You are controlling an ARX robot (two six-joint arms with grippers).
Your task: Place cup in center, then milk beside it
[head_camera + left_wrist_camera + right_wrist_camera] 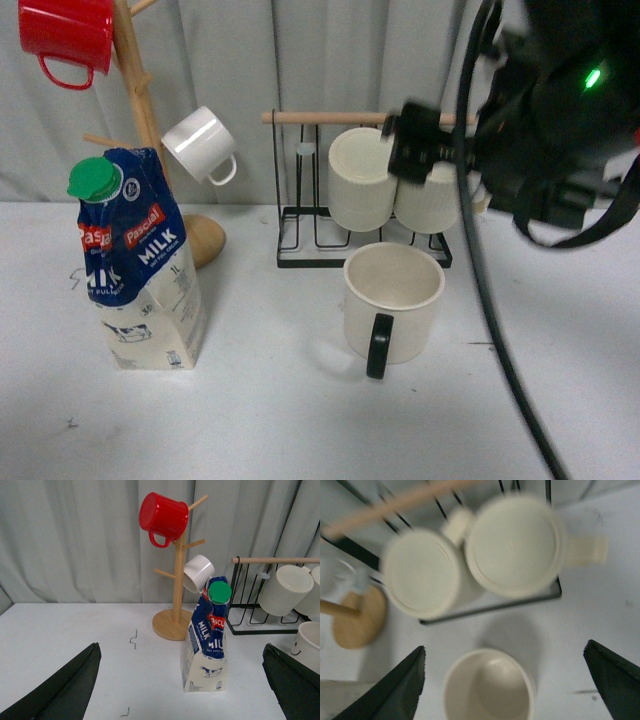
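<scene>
Black-handled cup [393, 300] stands on the surface [280, 420], milk carton [140, 265] well left; left pincer [181, 649] and right pincer [505, 647] spread apart.

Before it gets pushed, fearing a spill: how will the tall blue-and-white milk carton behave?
The tall blue-and-white milk carton has a narrow base, so a high push probably tips it. Its crumpled top suggests soft walls that may dent.
</scene>
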